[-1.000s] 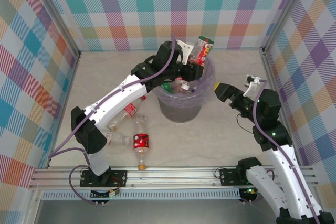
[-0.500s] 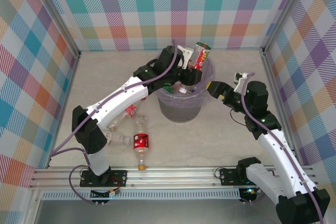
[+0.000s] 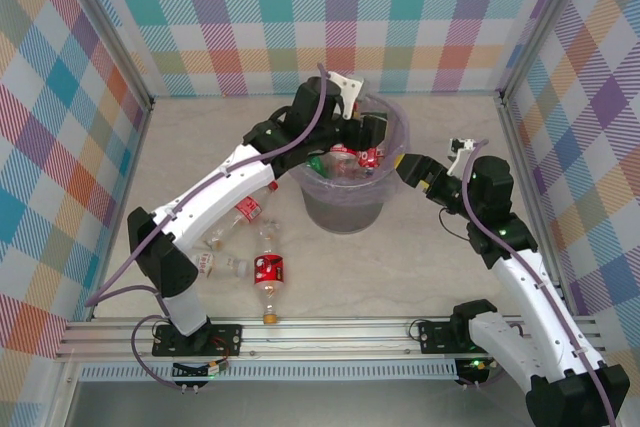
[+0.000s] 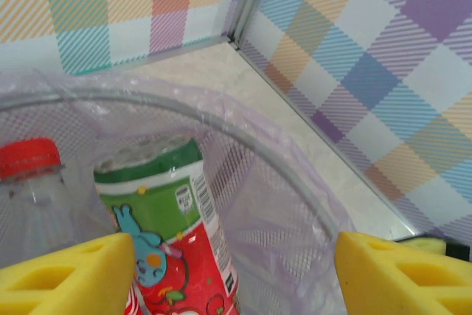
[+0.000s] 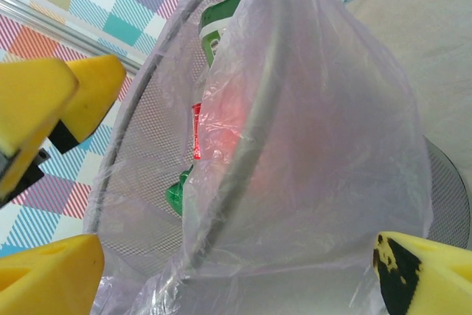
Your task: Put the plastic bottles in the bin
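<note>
Left claw [image 3: 362, 132]: I see it over the bin [image 3: 345, 209], fingers spread wide, gripping nothing.
Green-and-red-label bottle [image 4: 177, 256]: inside the bin, just beside one finger, long axis running away from the claw toward the far rim.
Right claw [image 3: 408, 167]: released, just beside the bin's right wall.
Counter [image 3: 400, 267]: red-label bottle [image 3: 268, 272] lies lengthwise near-to-far, with its cap toward the near edge.

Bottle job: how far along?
Done: several bottles sit in the bin. In hand: nothing; left gripper hovers above it, jaws open; right gripper open at its rim. Left: at least three more on the table, including a red-label bottle.
</note>
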`<state>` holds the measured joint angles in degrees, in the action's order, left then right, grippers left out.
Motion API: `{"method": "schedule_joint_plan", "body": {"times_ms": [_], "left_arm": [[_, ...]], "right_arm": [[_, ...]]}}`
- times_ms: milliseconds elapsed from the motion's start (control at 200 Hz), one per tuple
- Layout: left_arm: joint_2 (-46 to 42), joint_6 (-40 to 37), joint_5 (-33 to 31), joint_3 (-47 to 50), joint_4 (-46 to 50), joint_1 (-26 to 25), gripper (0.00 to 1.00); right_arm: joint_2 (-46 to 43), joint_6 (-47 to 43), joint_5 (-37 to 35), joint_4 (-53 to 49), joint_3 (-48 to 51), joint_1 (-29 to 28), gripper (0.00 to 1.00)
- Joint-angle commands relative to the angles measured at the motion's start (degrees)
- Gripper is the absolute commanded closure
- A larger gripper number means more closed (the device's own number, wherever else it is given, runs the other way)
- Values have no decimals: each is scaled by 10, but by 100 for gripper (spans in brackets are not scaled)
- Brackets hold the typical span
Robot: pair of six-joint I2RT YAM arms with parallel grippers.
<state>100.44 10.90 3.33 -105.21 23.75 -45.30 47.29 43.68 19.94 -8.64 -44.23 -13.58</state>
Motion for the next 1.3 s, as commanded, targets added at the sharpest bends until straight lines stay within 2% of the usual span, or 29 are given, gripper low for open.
{"method": "schedule_joint_plan", "body": {"times_ms": [0,170,370,480,615,865,955,1135,1200,1295], "left_arm": [[33,5,-5,-25,6,-4,33],[57,21,-2,-32,1,-3,41],[38,12,-24,-50,30,-4,41],[-6,-11,-69,-70,106,-2,34],[-82,-13,-100,-61,227,26,33],[-266,35,-127,119,354,113,29],[-326,97,-142,194,406,128,25],[-509,257,-110,433,365,115,31],[-525,297,-117,482,354,79,32],[-504,333,-144,525,325,23,33]], "right_arm": [[-6,-8,-13,4,1,-5,6],[2,-13,-11,-2,-5,-4,6],[-8,-16,-15,-10,-8,-4,6],[-13,-25,-21,-23,-16,-4,6],[-12,-36,-17,-34,-28,-4,6],[-10,-66,-14,-63,-52,-4,6],[-11,-75,-16,-79,-63,-4,6],[-4,-90,-1,-104,-89,-4,6],[0,-86,3,-99,-89,-4,6],[5,-75,4,-91,-84,-4,6]]}}
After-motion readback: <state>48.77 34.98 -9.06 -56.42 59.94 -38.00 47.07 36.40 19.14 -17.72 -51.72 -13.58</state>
